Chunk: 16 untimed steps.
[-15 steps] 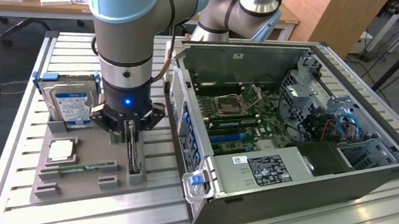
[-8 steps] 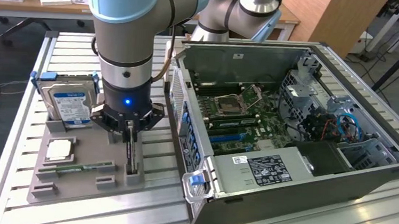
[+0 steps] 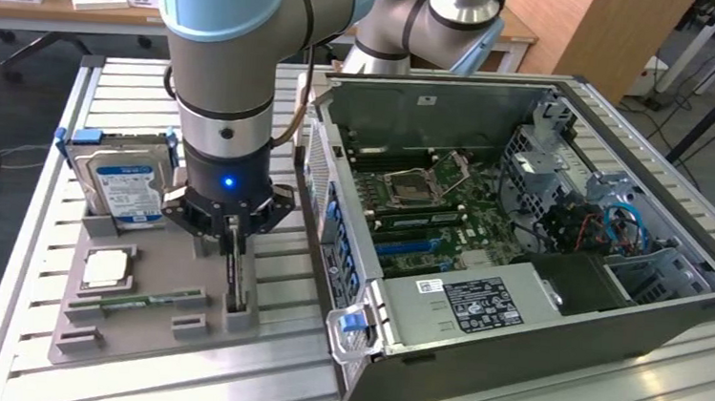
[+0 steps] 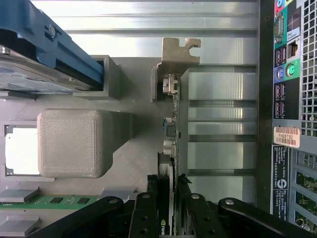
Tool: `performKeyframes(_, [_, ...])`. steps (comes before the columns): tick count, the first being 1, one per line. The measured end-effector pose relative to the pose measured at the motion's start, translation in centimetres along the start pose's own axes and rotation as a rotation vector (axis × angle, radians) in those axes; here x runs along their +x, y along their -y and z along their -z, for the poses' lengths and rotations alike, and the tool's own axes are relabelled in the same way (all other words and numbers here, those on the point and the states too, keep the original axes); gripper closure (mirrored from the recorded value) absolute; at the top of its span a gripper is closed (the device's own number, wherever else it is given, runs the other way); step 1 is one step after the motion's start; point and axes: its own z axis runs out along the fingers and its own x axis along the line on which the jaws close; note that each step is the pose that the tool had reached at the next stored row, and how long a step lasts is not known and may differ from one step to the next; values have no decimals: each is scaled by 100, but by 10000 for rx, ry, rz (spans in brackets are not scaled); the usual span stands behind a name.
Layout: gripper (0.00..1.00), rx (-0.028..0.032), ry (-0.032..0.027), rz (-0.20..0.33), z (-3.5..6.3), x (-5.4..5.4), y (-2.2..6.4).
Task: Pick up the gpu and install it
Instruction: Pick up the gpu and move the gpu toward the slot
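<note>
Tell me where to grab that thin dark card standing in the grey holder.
By its top edge, from straight above: the gpu stands on edge in the grey holder, both flat faces exposed, so the end effector can pinch across its thickness.

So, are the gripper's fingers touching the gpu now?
Touching. In the wrist view the gripper has its fingers pressed against both faces of the gpu, with no gap visible on either side.
</note>
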Motion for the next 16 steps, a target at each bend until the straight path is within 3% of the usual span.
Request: performKeyframes(16, [74, 4, -7, 218, 0, -1, 0])
